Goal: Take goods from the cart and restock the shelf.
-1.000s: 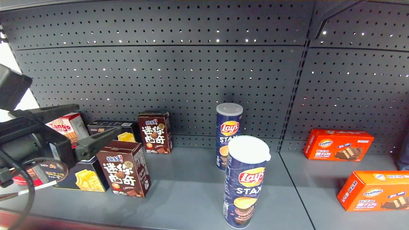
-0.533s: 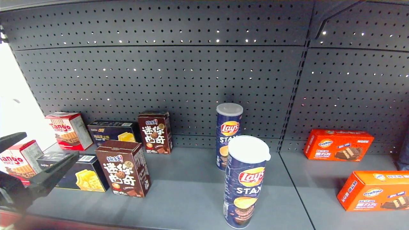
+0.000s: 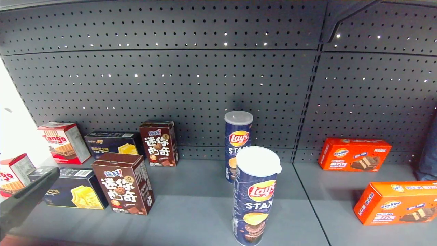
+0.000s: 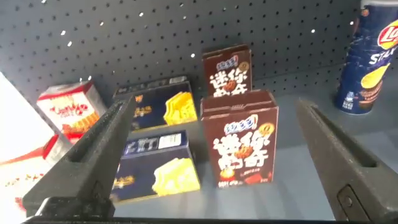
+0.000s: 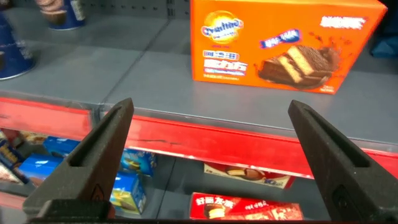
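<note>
Now the left arm has pulled back from the shelf.
The black left gripper [image 4: 211,115] has slid away toward the near left corner of the grey metal shelf [image 3: 198,212], wide open and holding nothing. The brown cardboard cookie box [image 3: 123,182] stands at the shelf's front. The black right gripper [image 5: 209,107] is open and empty too. It likely needs more goods next.

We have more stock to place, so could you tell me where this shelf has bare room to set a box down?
The widest bare patch of shelf lies between the front brown box and the front chips can. Another lies between that can and the front orange box. The left end is crowded with boxes in two rows.
</note>
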